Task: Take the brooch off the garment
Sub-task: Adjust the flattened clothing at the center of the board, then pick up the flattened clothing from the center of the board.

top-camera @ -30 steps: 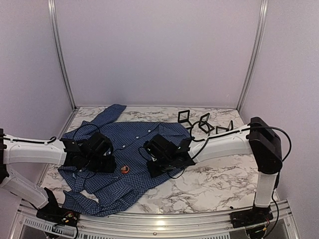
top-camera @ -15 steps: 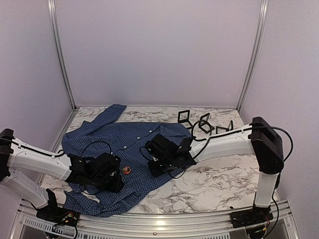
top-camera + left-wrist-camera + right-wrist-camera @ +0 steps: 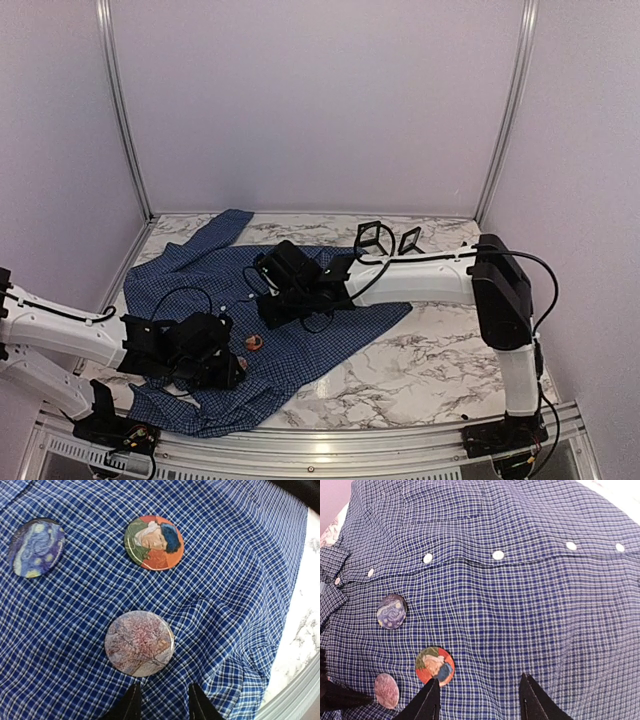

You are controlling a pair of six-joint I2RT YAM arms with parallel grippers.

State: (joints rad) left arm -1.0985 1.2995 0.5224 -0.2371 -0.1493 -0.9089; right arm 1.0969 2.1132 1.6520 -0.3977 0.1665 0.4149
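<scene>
Two open grippers over a checked shirt (image 3: 330,335), with the portrait brooch (image 3: 154,542) still on the cloth

The brooch, a round orange, green and blue portrait badge, lies flat on the blue shirt front, below the row of pale buttons (image 3: 498,555). A blue swirling-sky badge (image 3: 36,548) sits to one side of the brooch and a pinkish blossom badge (image 3: 139,643) sits near it on the other. The left gripper (image 3: 164,706) is just past the blossom badge from the brooch, its jaws partly apart with only cloth beneath them. The right gripper (image 3: 479,700) has its jaws spread wide and empty, with one fingertip (image 3: 431,696) just beside the brooch's edge; whether it touches cannot be told
</scene>
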